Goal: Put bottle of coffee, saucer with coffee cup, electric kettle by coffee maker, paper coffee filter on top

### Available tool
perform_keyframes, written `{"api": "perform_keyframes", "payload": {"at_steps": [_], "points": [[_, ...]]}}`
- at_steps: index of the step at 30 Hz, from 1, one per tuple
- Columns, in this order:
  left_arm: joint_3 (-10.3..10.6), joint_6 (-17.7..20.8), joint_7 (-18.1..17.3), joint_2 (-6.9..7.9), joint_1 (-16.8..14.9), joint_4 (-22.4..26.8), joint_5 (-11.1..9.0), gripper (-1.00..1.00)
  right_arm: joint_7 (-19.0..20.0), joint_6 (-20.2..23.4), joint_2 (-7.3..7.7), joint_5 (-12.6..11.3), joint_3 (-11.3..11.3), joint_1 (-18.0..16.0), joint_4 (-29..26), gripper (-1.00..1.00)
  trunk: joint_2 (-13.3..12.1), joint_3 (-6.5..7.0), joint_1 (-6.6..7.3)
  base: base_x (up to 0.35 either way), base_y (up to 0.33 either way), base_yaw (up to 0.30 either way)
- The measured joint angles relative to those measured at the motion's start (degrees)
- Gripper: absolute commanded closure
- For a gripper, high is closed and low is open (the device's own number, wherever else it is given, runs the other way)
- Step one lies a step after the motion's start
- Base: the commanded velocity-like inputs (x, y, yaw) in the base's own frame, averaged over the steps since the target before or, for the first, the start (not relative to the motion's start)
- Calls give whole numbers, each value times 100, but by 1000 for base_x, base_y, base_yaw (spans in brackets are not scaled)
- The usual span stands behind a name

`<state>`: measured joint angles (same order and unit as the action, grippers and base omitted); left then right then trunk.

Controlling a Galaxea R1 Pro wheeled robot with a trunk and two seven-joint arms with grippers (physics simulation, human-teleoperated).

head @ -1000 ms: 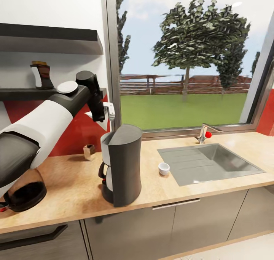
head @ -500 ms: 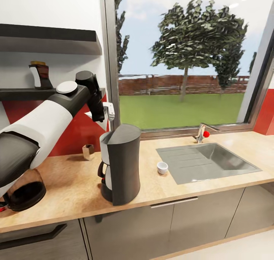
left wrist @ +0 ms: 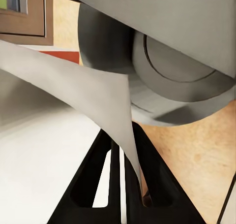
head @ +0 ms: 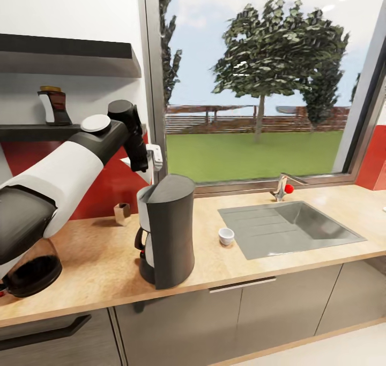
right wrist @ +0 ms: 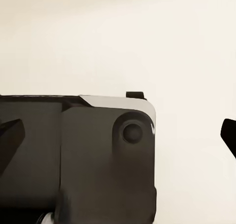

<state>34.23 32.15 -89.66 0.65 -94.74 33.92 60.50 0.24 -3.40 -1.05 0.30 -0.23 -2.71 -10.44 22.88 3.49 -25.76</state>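
Over the last second almost nothing of the work has changed; the whole head view has slid slightly, so that is the camera moving, not the things; your left arm has held its pose above the maker throughout. Your left fingers are pinched on the filter; in the wrist view the white sheet runs down between the two black fingers, and in the head view it shows as a white wedge hanging just above and behind the maker's slanted top, not yet resting on it. The wrist view looks onto the maker's grey rounded top, so you're near, and I judge the next step is to lower and let go so the filter sits on top; risk is it sliding off that slope. Right fingers: the right wrist view gives a dark block against a pale surface with dark tips at both edges; I cannot tell if they're open or closed. The coffee jar sits on the shelf, not yet moved; the cup stands on the desk between the maker and the sink, with no saucer under it; the kettle is on the desk at far left, partly behind your left arm, well apart from the maker.
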Motion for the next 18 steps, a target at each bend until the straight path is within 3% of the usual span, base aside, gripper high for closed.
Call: {"api": "perform_keyframes", "payload": {"at_steps": [18], "points": [[10, -18, 0, 42, 24, -309, 10, 100, 0, 0, 0, 0, 0, -1, 0, -100, 0, 0, 0, 0, -1, 0]]}}
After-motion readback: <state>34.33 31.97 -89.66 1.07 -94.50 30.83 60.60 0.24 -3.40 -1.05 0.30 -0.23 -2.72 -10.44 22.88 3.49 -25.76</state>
